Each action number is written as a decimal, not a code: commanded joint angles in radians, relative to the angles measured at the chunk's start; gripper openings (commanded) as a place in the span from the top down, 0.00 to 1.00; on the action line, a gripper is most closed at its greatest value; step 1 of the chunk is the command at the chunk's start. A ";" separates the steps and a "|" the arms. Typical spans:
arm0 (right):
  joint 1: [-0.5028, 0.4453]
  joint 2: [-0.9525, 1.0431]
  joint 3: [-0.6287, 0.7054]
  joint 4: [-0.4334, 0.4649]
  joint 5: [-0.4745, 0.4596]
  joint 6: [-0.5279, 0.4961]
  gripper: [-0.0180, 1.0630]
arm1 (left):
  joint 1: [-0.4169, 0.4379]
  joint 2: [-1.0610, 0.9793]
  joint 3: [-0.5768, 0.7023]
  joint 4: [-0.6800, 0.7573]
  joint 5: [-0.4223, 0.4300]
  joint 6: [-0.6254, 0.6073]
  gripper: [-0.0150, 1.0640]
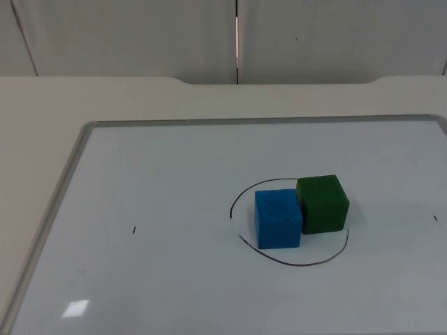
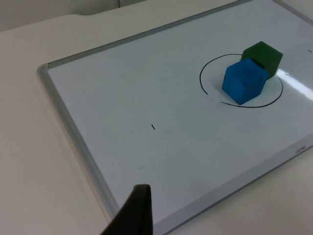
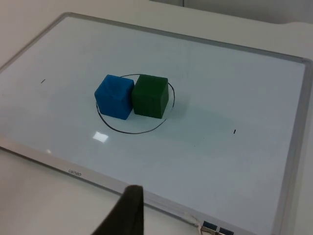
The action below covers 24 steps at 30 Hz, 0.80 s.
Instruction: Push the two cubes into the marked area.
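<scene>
— White desk (image 1: 42, 139), whiteboard (image 1: 174, 279) on it: contents, near to far?
— Blue cube (image 1: 278, 218), then green cube (image 1: 322, 203), touching, both within the drawn circle (image 1: 293, 261).
— Pincers?
— Left pincer (image 2: 134, 213), right pincer (image 3: 128, 210): back off the board; spread, cannot tell.
— Step?
— Seemingly done; next, only waiting.

A silver-framed whiteboard (image 1: 105, 209) (small pen ticks (image 1: 134, 230)) lies on the table (image 1: 42, 105).
</scene>
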 commanded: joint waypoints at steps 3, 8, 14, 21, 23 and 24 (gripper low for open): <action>0.005 -0.004 0.002 0.002 -0.008 0.007 0.01 | 0.005 -0.004 0.005 -0.013 -0.013 0.002 0.01; 0.005 -0.004 0.002 0.002 -0.008 0.007 0.01 | 0.005 -0.004 0.005 -0.013 -0.013 0.002 0.01; 0.005 -0.004 0.002 0.002 -0.008 0.007 0.01 | 0.052 -0.004 0.005 -0.009 -0.013 0.002 0.01; 0.005 -0.004 0.002 0.002 -0.008 0.007 0.01 | 0.165 -0.004 0.005 -0.009 -0.013 0.002 0.01; 0.005 -0.004 0.002 0.002 -0.008 0.007 0.01 | 0.181 -0.004 0.005 -0.009 -0.013 0.002 0.01; 0.005 -0.004 0.002 0.002 -0.008 0.007 0.01 | 0.197 -0.004 0.005 -0.009 -0.013 0.002 0.01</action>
